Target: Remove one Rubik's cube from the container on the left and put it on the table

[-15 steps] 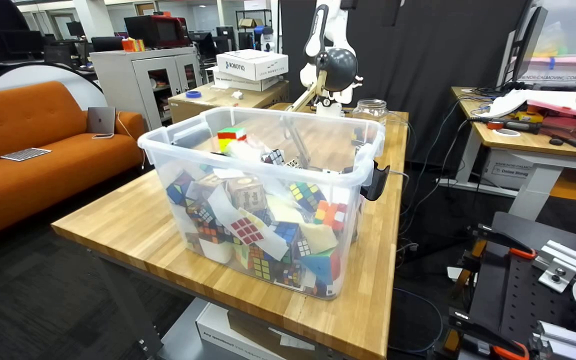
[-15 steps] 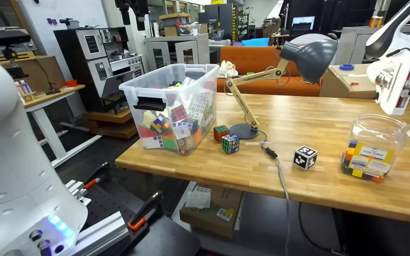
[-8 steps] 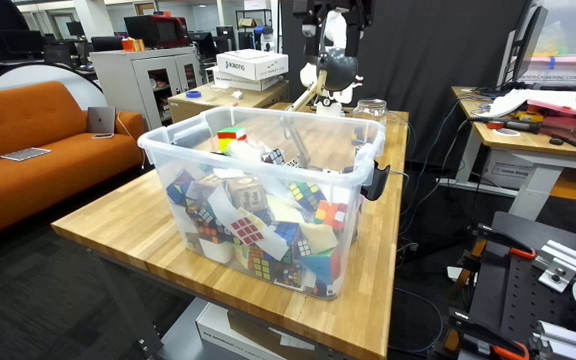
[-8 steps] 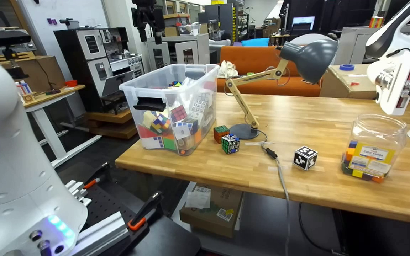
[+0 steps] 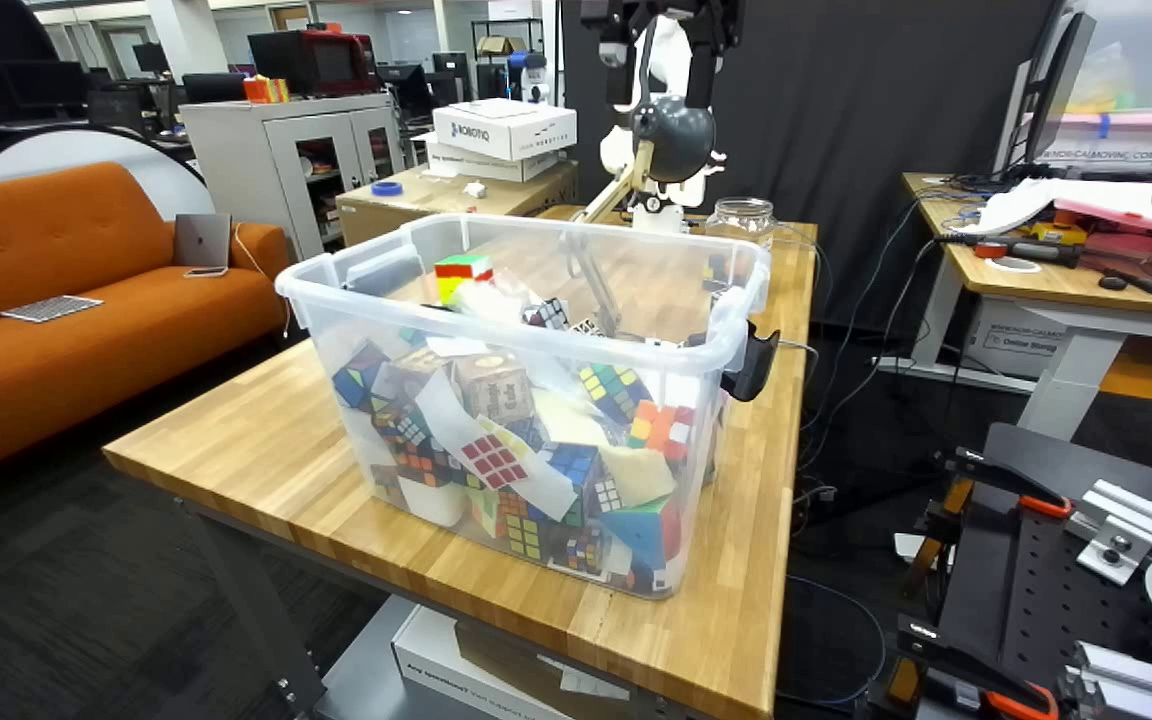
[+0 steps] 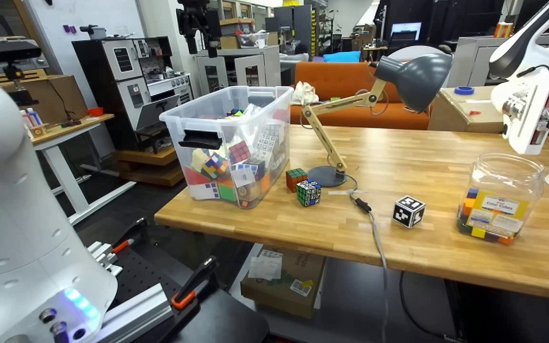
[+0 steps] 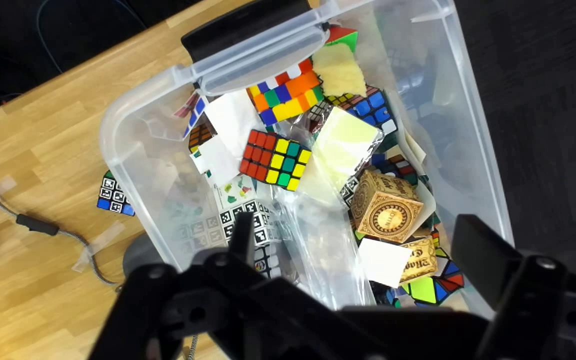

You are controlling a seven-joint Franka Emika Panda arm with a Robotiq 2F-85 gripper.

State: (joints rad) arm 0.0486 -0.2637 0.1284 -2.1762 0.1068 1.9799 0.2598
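The container (image 5: 476,326), a see-through tub, stands on the wooden table (image 5: 748,560); it also shows in an exterior view (image 6: 186,122) and the wrist view (image 7: 469,90). It is filled with mixed cubes, paper and plastic bags. In the wrist view a Rubik's cube (image 7: 275,160) with red and yellow-green faces lies on top of the pile. My gripper (image 7: 355,235) is open and empty, its fingers spread wide above the tub. In both exterior views the gripper (image 5: 660,100) hangs well above the rim, and it also shows here (image 6: 202,51).
A desk lamp (image 6: 415,81) stands beside the tub. Two cubes (image 6: 309,192) sit by its base (image 6: 326,176). A black-and-white marker cube (image 6: 408,211) and a see-through jar (image 6: 501,205) stand farther along. A wooden-patterned box (image 7: 389,214) lies in the tub.
My gripper has come down into view at the top of an exterior view and moved down and right in the other. In the last half second it has barely shifted.
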